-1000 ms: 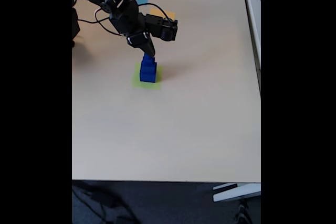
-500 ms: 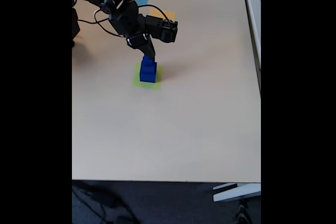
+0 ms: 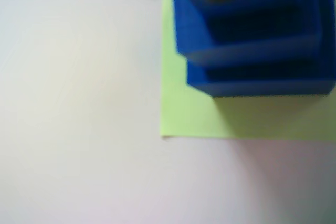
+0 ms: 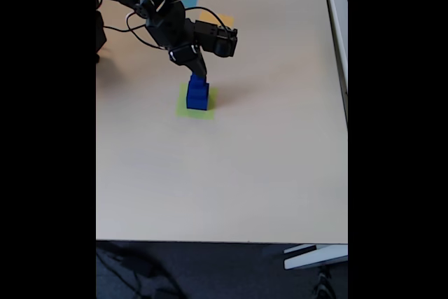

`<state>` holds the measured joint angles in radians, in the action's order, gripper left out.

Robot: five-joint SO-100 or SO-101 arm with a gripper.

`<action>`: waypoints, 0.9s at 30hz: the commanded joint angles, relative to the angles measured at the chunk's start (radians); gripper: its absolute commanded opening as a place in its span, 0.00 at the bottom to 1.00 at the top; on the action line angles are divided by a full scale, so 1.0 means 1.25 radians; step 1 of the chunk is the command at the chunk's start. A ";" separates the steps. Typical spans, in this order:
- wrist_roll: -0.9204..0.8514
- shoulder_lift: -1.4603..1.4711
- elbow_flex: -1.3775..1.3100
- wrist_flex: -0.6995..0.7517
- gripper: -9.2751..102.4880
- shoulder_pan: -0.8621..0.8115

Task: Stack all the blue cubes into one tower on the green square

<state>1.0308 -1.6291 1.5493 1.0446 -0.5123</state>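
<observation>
the blue cubes [image 3: 257, 51] sat in blurred stepped tiers on the green square [image 3: 194, 116], pale tabletop [image 3: 79, 129] to the left

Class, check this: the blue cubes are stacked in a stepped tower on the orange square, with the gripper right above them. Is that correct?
Not quite. The tower stands on the green square, not an orange one; both the fixed view and the wrist view show lime-green paper under the blue cubes. The rest holds: the gripper is right above the stack.
</observation>
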 commanded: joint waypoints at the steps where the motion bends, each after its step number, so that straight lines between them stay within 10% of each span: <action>1: -0.006 -0.005 -0.052 0.004 0.08 -0.006; 27: -0.011 0.016 -0.086 0.034 0.08 -0.011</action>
<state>1.0247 -1.6030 1.5064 1.0845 -0.5139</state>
